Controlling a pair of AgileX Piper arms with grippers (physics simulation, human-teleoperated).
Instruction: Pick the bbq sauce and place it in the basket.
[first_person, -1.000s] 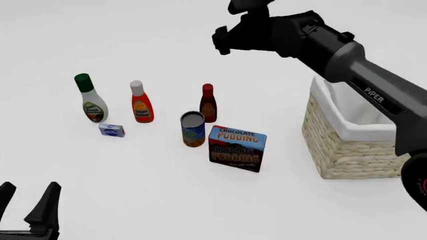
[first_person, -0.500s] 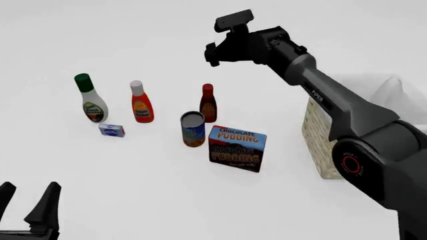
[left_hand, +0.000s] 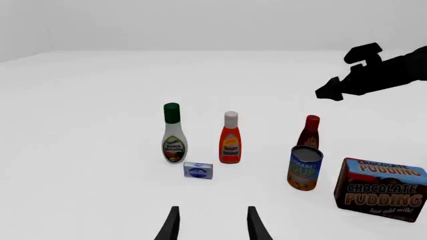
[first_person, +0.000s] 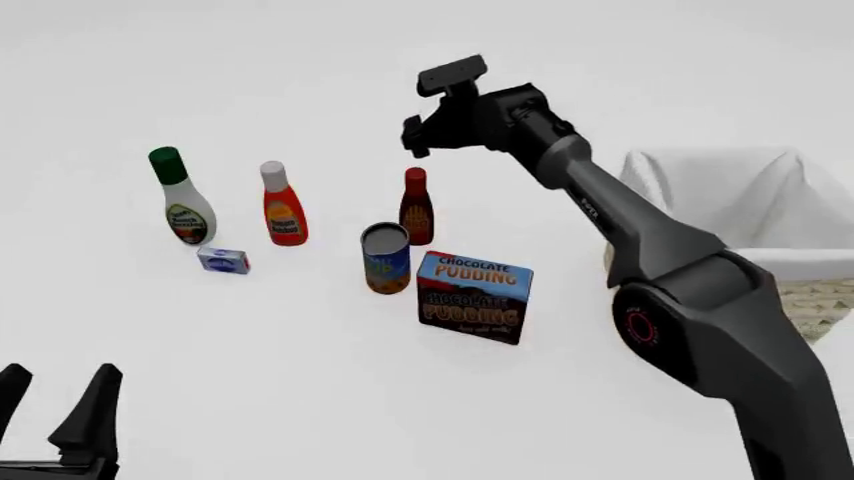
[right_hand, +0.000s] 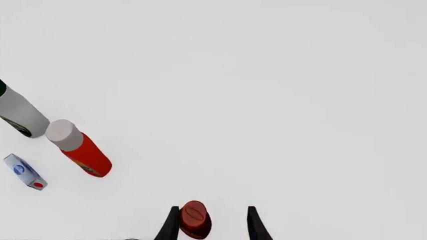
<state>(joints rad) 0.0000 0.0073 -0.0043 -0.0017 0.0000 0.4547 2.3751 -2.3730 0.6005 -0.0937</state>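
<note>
because your right gripper hangs above the small dark reddish-brown bbq sauce bottle, jaws spread with the red cap showing between them nearer one finger, you're set for a top-down grab. the bottle stands upright on the table just behind the blue tin can, so drop straight. the woven straw basket with white lining waits at right. your left gripper rests open, low and idle.

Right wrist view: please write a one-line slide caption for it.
Open right tool looks down on the BBQ sauce cap, beside the ketchup.
</note>
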